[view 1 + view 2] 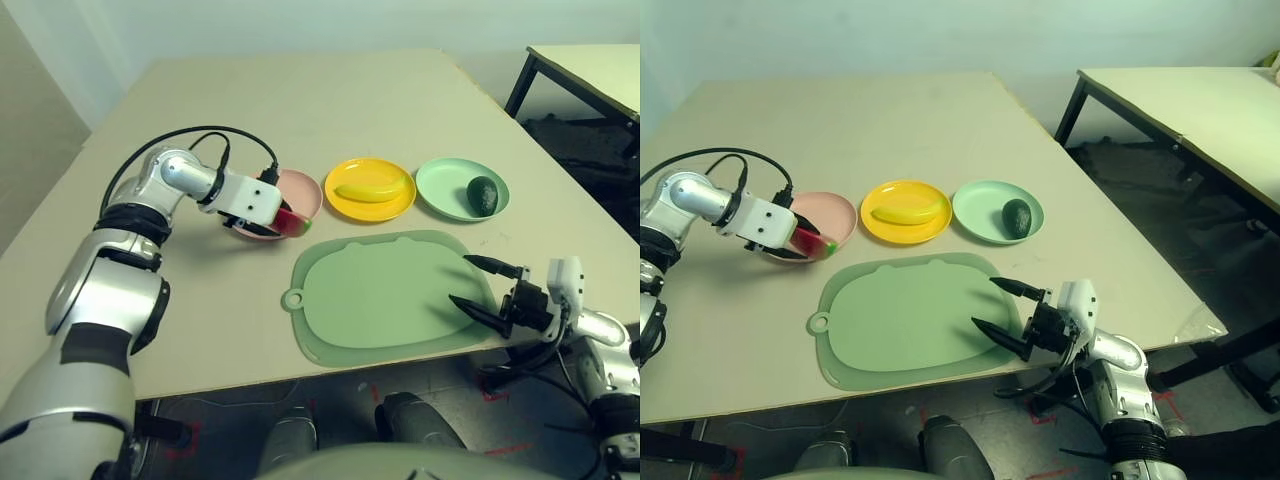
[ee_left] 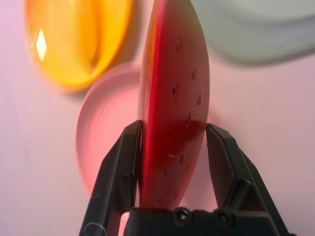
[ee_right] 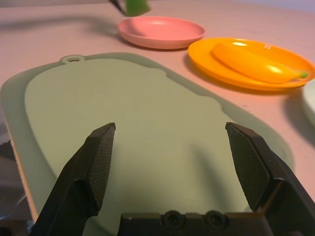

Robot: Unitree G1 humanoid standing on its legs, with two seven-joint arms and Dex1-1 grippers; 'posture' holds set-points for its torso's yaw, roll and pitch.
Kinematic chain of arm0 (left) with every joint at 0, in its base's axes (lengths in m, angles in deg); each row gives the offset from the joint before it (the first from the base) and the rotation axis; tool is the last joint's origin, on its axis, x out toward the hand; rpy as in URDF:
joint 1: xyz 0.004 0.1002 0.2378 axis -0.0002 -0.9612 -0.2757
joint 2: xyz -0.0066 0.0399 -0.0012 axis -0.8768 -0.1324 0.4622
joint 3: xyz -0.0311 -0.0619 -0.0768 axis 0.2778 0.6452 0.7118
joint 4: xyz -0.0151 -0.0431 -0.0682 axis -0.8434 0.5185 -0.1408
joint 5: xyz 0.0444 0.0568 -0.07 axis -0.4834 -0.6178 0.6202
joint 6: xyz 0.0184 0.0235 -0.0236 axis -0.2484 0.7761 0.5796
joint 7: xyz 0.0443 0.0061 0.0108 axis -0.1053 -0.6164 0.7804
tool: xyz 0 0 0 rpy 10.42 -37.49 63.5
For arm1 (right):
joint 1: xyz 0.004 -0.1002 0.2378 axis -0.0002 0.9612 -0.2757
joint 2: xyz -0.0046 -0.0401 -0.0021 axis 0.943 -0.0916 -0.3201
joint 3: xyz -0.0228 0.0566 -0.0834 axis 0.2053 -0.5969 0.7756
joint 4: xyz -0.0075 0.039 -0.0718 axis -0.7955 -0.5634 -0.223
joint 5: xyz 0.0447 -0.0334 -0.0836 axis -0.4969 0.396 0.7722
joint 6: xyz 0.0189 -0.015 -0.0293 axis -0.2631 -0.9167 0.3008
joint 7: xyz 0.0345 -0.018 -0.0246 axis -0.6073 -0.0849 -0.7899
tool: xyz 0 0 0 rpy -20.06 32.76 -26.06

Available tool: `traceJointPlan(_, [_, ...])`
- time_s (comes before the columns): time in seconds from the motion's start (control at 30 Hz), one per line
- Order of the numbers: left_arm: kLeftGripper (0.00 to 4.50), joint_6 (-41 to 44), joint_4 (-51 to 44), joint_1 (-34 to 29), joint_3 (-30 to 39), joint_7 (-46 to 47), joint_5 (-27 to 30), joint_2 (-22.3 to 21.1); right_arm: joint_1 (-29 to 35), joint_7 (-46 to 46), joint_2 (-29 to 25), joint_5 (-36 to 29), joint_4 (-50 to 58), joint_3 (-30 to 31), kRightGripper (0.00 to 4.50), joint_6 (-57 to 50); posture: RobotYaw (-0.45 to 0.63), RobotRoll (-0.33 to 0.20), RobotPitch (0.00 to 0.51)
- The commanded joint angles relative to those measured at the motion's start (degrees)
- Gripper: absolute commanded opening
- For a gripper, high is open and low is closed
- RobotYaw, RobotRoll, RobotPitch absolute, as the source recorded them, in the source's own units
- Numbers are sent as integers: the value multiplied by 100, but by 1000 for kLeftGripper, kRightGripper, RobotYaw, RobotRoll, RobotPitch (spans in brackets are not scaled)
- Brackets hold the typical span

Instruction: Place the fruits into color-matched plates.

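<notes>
Left gripper [image 2: 172,142] clamps watermelon wedge [image 2: 173,98] over pink plate [image 1: 300,192] at 9 o'clock, ready to drop; right gripper [image 1: 478,283] open, idle; banana [image 1: 370,191], avocado [image 1: 483,194] already matched.

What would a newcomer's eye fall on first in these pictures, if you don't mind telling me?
Probably the left gripper, shut on the red watermelon wedge at the pink plate. Next, the row beside it: the banana lying in the yellow plate and the avocado in the mint green plate. Nearer the robot, the right gripper hangs open at the edge of the pale green mat.
</notes>
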Motion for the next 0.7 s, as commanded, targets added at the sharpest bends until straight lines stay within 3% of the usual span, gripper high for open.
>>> traceJointPlan(0.03, [2141,308,318,134,-190,896,-649,-20,32,-16,48,77,90,66,4500,57,-149,0,20])
traceJointPlan(0.17, [2141,751,565,167,-271,1706,-1076,87,-60,70,98,120,49,50,4500,59,-157,0,24])
traceJointPlan(0.57, [2141,934,754,-7,-298,2186,-1453,406,65,-255,-19,275,118,173,4500,288,-180,0,33])
traceJointPlan(0.6, [2861,930,757,-17,-297,2196,-1475,414,77,-286,-28,295,127,192,4500,317,-180,0,34])
traceJointPlan(0.7, [3613,891,757,-58,-291,2143,-1499,438,105,-288,-29,300,127,193,4500,345,-181,0,34])
